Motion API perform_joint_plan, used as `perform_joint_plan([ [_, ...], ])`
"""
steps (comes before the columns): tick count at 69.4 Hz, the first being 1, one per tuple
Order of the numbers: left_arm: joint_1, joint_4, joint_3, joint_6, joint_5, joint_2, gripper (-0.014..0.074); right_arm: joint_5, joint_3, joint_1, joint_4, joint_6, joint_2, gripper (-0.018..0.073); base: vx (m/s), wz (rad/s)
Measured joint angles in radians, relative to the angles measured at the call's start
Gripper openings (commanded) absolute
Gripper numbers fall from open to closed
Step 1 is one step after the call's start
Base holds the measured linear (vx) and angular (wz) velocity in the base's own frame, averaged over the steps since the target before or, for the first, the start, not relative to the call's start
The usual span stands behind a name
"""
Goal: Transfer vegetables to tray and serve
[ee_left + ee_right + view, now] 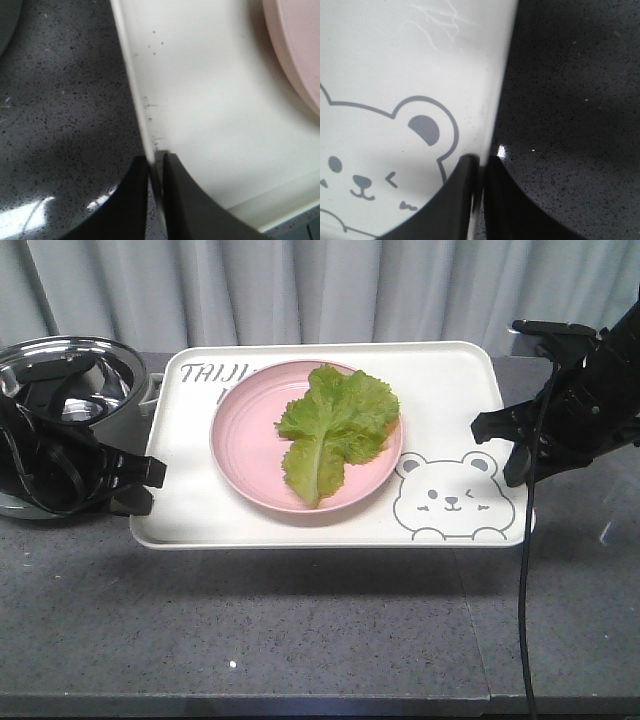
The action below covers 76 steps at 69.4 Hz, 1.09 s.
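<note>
Tray (450, 400): cream-white, bear print, held at both short edges, its shadow cast on the grey surface (300, 640).
Pink plate (245, 440): set on the tray, centre-left.
Lettuce leaf (335, 430): laid flat on the plate.
Left gripper (156, 160): narrowed, clamped on the tray's left rim.
Right gripper (480, 162): narrowed, clamped on the right rim beside the bear's ear.
Steel pot (70, 380): seen behind the left gripper.

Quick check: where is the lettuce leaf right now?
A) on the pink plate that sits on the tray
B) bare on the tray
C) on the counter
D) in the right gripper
A: the lettuce leaf lies on the pink plate, and that plate sits on the tray.
</note>
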State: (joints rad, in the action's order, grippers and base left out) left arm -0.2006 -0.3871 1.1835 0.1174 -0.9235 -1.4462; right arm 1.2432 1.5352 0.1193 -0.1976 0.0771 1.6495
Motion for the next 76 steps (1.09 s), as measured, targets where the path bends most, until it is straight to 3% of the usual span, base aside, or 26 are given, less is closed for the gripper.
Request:
perform_joint_plan([
  [76,0.0,0.0,0.0,0.0,-0.001,0.0,-0.0006,0.005,0.0,0.0,0.0,0.0,0.0,-0.0006,0.0,0.0],
])
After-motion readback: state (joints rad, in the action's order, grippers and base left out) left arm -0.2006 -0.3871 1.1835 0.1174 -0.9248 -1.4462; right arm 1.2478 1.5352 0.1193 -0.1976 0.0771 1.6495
